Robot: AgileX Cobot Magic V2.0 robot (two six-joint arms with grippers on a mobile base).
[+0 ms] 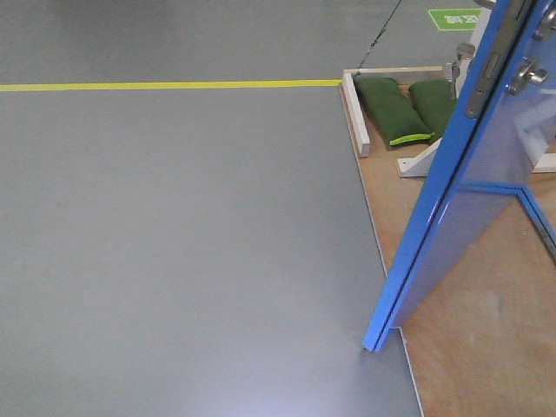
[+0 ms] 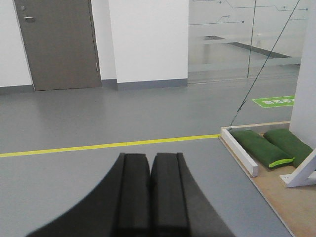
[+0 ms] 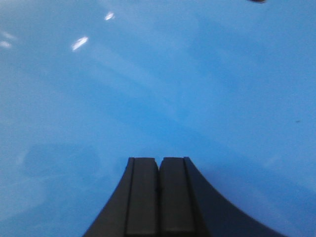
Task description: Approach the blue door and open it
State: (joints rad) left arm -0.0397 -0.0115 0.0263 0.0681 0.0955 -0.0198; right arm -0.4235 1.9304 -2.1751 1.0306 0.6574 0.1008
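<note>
Blue door point(image 1: 460, 226) occupies the right side of the front view, rising from a lower corner at bottom centre-right to the upper right corner of the frame. You will find that lower corner at the seam where the grey floor point(image 1: 174, 243) meets the plywood base point(image 1: 486, 365). In the right wrist view the glossy blue panel fills the whole frame, close ahead of the right gripper point(image 3: 159, 163). Its fingers are pressed together with nothing between them. Whether the tips touch the panel cannot be determined.

The left gripper point(image 2: 150, 163), at bottom centre of its wrist view, is likewise clenched on nothing and faces open floor.

At the upper right of the front view, note the metal latch plate point(image 1: 486, 78) on the door edge and the silver lever handle point(image 1: 527, 76) beside it.

Beyond the door, two green sandbags point(image 1: 391, 109) lie side by side on the plywood, next to a white timber rail point(image 1: 356, 113). A yellow floor line point(image 1: 165, 85) crosses the upper part of the frame.

Farthest away, in the left wrist view, a grey door point(image 2: 59, 44) stands at upper left, with a white wall point(image 2: 148, 39) and a glass partition point(image 2: 242, 39) to its right.
</note>
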